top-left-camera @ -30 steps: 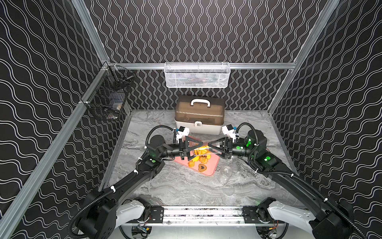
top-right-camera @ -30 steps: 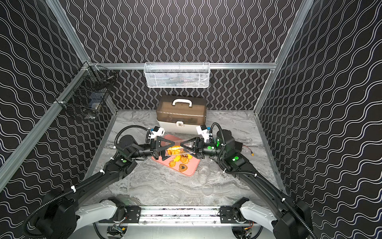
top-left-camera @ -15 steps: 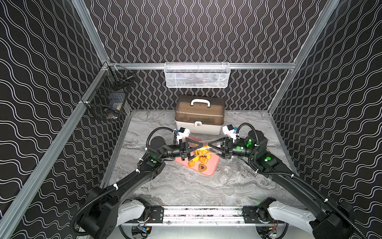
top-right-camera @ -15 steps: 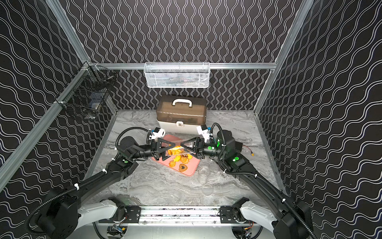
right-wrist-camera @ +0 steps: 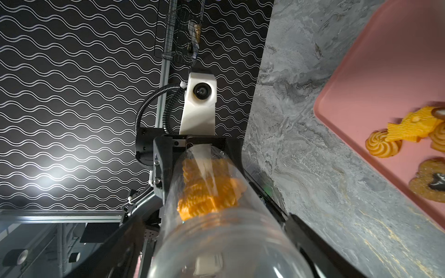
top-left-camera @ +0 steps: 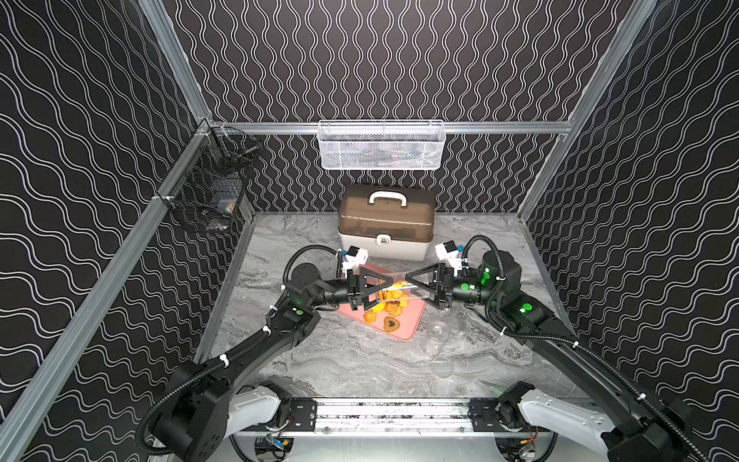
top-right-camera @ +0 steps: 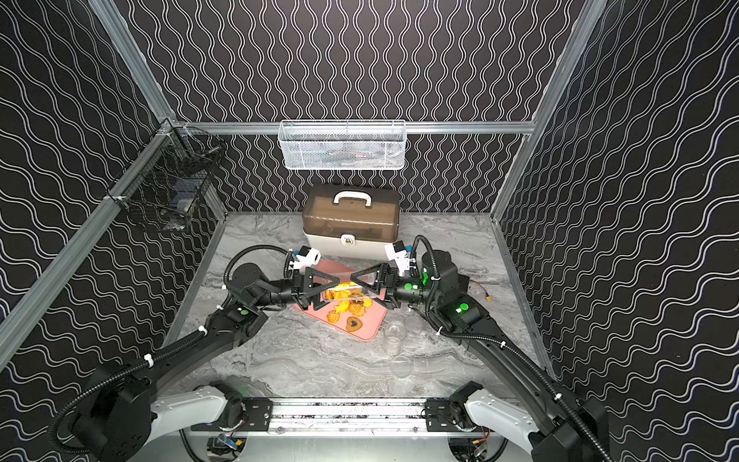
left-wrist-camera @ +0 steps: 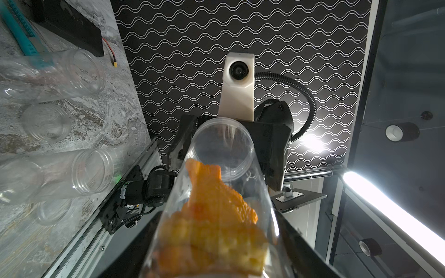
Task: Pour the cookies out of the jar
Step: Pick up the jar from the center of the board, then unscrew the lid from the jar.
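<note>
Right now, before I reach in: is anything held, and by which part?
The left pincer grips the clear jar by the end where the cookies lie. The right pincer straddles the other end, jaws apart, not gripping.

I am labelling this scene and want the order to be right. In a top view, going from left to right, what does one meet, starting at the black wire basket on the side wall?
Black wire basket → left gripper → jar → right gripper.

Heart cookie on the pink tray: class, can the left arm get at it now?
Probably not yet: the left gripper looks shut on the jar, though the heart cookie lies uncovered nearby.
</note>
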`<state>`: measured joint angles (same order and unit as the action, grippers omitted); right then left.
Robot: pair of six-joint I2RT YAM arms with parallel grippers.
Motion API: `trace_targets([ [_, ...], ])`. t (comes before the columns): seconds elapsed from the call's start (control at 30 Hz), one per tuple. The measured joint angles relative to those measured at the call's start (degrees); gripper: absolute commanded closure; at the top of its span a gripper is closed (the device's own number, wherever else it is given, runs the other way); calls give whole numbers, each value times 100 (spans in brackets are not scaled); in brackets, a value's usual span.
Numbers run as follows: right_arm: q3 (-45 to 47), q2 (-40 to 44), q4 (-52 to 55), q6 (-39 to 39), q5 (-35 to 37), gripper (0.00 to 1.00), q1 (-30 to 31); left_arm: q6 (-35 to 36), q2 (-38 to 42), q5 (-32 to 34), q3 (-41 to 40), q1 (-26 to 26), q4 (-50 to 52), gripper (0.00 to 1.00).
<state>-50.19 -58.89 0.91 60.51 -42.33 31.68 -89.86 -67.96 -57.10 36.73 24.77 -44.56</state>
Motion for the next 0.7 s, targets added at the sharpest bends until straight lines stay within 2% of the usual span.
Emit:
trace_targets([
  [0.43, -177, 308, 734, -345, -48, 9, -160, -11, 11, -79, 0, -11, -2, 35],
  [0.7, -254, 437, 1078, -503, -70, 16, -284, -11, 22, -120, 2, -33, -37, 35],
])
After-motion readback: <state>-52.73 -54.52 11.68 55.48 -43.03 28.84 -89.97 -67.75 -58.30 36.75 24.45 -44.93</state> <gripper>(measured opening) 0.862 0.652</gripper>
